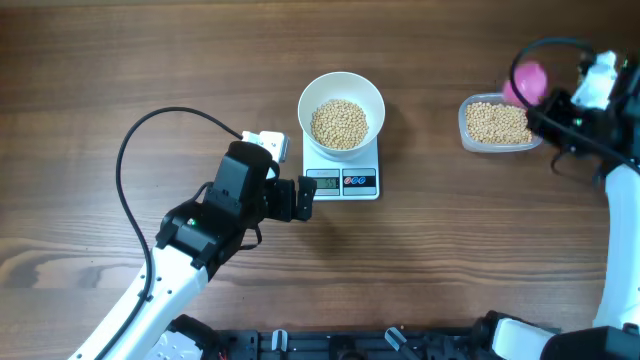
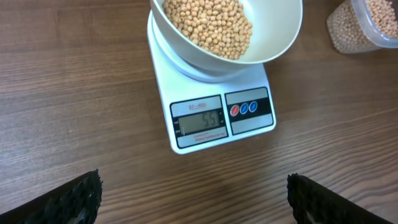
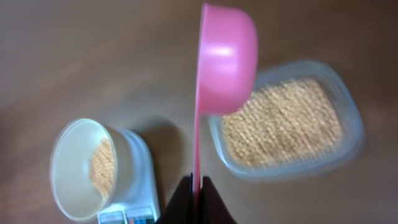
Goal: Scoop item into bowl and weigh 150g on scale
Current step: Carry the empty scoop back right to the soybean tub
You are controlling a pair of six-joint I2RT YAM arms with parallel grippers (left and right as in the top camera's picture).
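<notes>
Now left gripper (image 2: 196,200) wide open, empty; scale (image 2: 214,121) carrying bowl (image 2: 280,37) of beans (image 2: 208,25) just ahead; right gripper (image 3: 194,199) clamped on pink scoop (image 3: 227,59) handle, scoop turned on edge, clear tub (image 3: 286,118) beyond

A pink scoop (image 3: 227,59) stands on edge, its thin handle pinched between the right fingers (image 3: 181,208) and its cup well beyond their tips. Past the cup, off to their right, sits a clear plastic tub (image 3: 280,171), blurred. The brown wooden table (image 2: 74,93) spreads ahead of the left fingers (image 2: 68,199), with the tub far ahead to their right.
</notes>
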